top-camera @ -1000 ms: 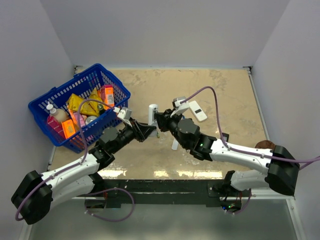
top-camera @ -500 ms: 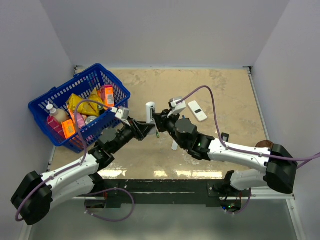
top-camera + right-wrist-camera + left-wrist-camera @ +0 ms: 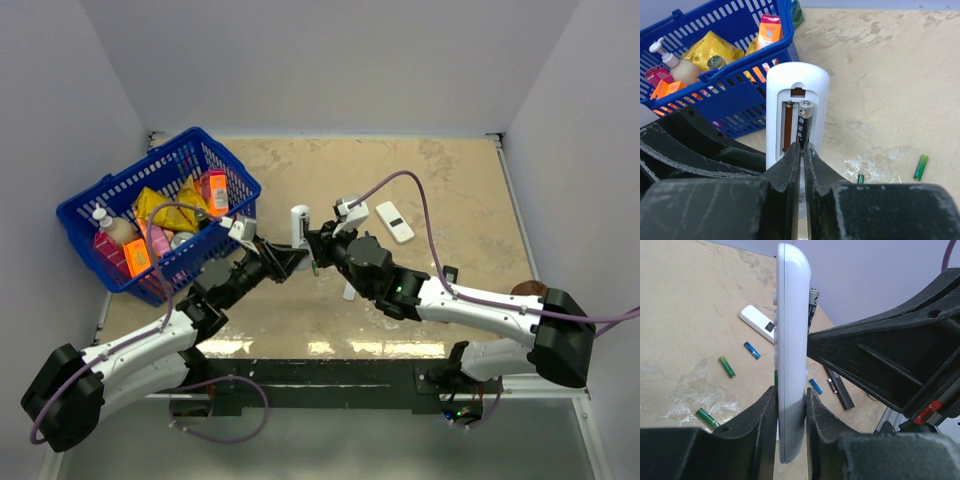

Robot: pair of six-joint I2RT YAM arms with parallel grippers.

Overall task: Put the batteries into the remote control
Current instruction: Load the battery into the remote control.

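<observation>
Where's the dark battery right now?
In the right wrist view, the dark battery sits in the right-hand slot of the remote control, its lower end touched by the right gripper, with the blue basket just behind.

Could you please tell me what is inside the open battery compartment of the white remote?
A dark battery stands in its right half, lower end touched by the right gripper. The left slot looks empty. The compartment's lower part is hidden behind the fingers.
</observation>
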